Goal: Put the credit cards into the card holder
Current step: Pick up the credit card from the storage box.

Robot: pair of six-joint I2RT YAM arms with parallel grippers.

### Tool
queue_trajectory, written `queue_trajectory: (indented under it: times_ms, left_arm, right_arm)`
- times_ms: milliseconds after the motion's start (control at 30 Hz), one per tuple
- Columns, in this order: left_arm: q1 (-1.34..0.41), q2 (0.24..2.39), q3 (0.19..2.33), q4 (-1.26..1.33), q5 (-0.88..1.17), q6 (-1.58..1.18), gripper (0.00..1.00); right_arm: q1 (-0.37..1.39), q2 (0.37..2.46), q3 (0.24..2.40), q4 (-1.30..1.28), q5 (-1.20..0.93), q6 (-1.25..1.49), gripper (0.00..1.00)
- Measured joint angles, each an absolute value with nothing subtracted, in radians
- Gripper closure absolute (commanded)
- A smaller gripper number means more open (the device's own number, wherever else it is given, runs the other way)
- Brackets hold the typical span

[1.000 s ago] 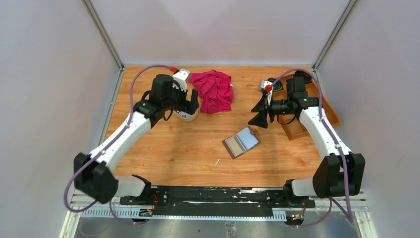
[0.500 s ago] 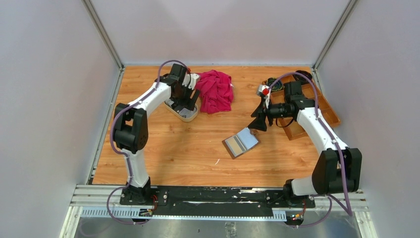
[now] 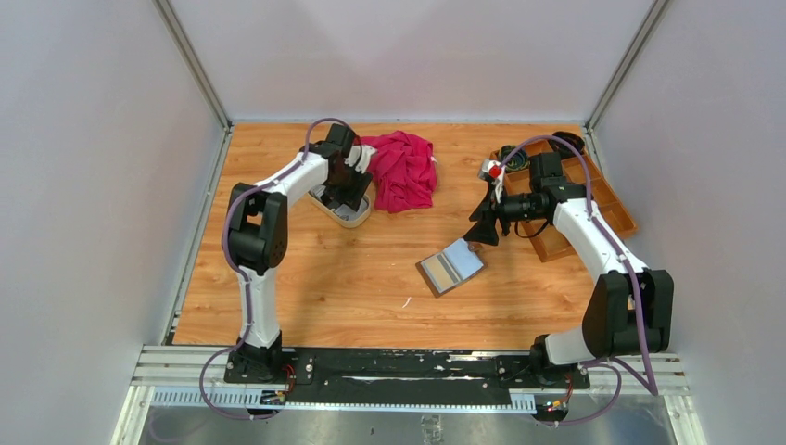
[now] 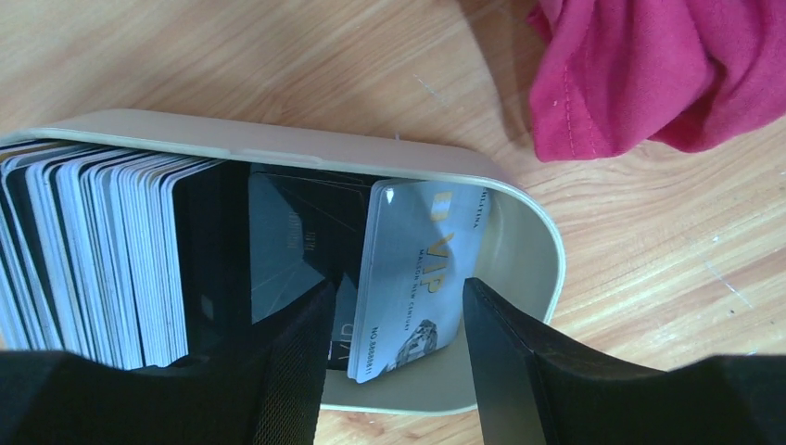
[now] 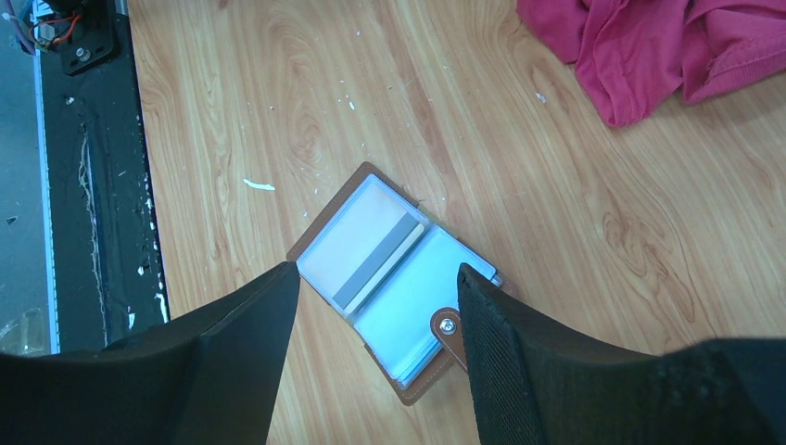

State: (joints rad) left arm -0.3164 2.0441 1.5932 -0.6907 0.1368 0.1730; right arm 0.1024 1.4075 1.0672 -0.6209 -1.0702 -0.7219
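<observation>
The credit cards (image 4: 102,250) stand on edge in a beige oval dish (image 4: 519,232), several packed at its left end. A white VIP card (image 4: 417,269) leans apart from them at the right end, with dark cards behind it. My left gripper (image 4: 397,289) is open, its fingers straddling the VIP card without touching it; it sits over the dish (image 3: 345,215) in the top view. The card holder (image 5: 389,278) lies open on the table, brown leather with a snap tab and pale lining, also in the top view (image 3: 450,266). My right gripper (image 5: 378,271) hovers open above it.
A crumpled red cloth (image 3: 400,169) lies just right of the dish and shows in both wrist views (image 4: 667,74) (image 5: 649,46). A wooden compartment tray (image 3: 607,199) sits at the far right behind the right arm. The black base rail (image 5: 83,185) runs along the near edge.
The left arm has swung its elbow up and back, with its gripper staying at the dish. The right gripper has edged down toward the card holder.
</observation>
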Motion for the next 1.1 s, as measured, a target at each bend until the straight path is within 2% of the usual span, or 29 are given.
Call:
queue_trajectory:
  times_ms: [67, 300, 333, 1067, 1100]
  left_arm:
    - [-0.316, 2.052, 1.597, -0.691, 0.127, 0.175, 0.52]
    - [-0.316, 2.053, 1.601, -0.691, 0.109, 0.181, 0.96]
    - [-0.316, 2.053, 1.601, -0.690, 0.108, 0.181, 1.00]
    - [-0.316, 1.963, 1.587, -0.705, 0.136, 0.183, 1.00]
    - [-0.316, 1.963, 1.587, -0.705, 0.138, 0.183, 0.98]
  right_arm:
    - [0.102, 1.407, 1.067, -0.621, -1.070, -0.722, 0.34]
    - [0.102, 1.407, 1.067, -0.621, -1.070, -0.722, 0.34]
    - [0.102, 1.407, 1.067, -0.621, -1.070, -0.722, 0.34]
    - [0.102, 1.407, 1.068, -0.637, -1.071, -0.735, 0.35]
    - [0.102, 1.407, 1.068, -0.640, -1.071, -0.736, 0.35]
